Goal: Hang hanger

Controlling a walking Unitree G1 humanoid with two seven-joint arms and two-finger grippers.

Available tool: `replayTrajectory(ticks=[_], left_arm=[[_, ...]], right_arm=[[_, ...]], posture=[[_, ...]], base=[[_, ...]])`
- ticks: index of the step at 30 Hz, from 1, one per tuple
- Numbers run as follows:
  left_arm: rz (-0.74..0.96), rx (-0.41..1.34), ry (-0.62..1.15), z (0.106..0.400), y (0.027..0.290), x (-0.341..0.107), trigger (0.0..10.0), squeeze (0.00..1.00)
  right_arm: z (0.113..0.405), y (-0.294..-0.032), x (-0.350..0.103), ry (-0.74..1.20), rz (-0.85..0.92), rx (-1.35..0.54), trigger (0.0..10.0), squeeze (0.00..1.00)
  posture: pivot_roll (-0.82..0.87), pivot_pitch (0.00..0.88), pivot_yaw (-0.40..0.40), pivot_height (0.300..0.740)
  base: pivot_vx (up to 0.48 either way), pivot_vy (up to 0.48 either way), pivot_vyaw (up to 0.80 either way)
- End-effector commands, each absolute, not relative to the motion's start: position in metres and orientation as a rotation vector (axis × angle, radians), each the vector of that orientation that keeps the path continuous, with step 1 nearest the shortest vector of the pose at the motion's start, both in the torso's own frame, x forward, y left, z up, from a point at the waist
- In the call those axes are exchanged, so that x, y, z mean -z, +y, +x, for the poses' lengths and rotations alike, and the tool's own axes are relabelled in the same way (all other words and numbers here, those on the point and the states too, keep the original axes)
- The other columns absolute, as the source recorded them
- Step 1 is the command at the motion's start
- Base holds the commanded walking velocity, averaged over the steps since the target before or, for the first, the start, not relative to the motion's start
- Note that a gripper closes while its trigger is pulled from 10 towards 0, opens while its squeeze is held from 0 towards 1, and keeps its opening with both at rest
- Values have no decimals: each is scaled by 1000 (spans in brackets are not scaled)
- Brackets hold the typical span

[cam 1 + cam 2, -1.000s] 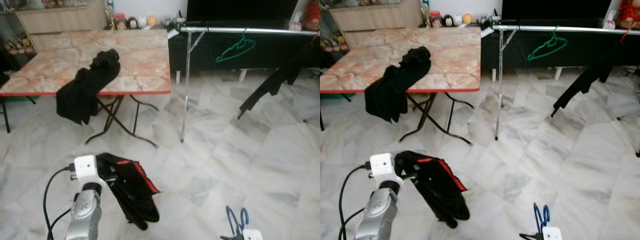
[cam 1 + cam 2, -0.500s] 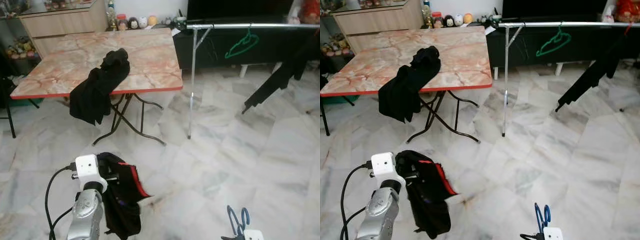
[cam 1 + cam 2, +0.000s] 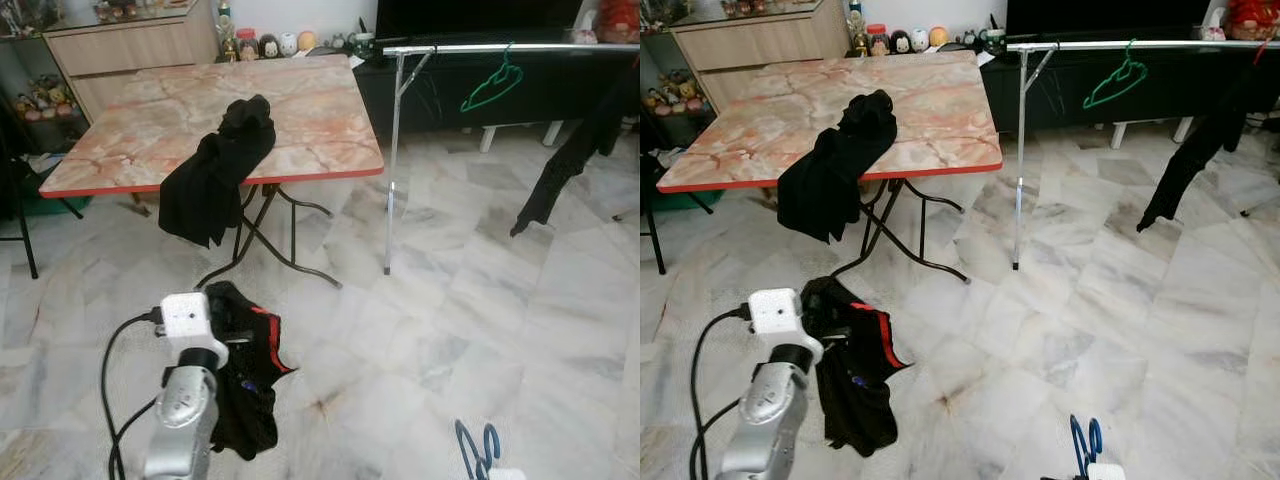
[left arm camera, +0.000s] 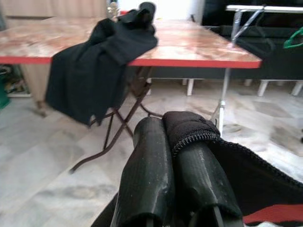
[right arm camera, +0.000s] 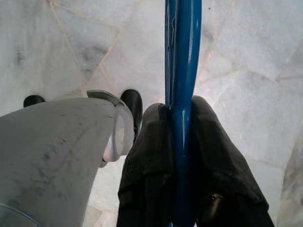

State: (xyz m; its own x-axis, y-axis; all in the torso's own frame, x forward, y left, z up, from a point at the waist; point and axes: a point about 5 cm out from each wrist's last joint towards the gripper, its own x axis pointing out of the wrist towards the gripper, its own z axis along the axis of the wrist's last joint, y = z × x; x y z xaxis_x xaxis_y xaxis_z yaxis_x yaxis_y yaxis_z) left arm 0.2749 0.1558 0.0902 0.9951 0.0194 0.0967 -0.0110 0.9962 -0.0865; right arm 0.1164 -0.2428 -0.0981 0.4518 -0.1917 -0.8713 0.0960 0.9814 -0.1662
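Hanger (image 5: pixel 182 71): blue, thin, glossy | right gripper (image 5: pixel 182 156): clamped on it | left gripper (image 4: pixel 177 165): pinching black garment (image 3: pixel 245 380)

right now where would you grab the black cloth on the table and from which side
Grab the bunched-up part of the black cloth lying on the table, coming down from above. The rest hangs limp over the red edge and would slip or stretch. Both claws are full: the left claw holds a garment, the right claw a blue hanger.

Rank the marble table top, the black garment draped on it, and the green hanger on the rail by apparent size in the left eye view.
1. Marble table top, largest.
2. Black garment draped over its front edge.
3. Green hanger, smallest; it hangs farther back, so its true size is unsure.
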Motion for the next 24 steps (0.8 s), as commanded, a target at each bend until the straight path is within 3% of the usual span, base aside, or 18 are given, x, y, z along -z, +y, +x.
replayTrajectory(ticks=[1,9,24], left_arm=[[-69,-10,-147,275,156,-100,10000,0],[-15,-9,-273,271,151,-131,10000,0],[11,4,-300,279,154,-147,10000,0]], right_arm=[[118,-244,97,1077,-97,184,10000,0],[113,-246,98,1084,-96,202,10000,0],[112,-241,100,1087,-96,185,10000,0]], posture=[[-145,0,81,732],[-145,0,88,732],[-146,0,102,732]], base=[[0,0,0],[30,0,0],[389,0,0]])
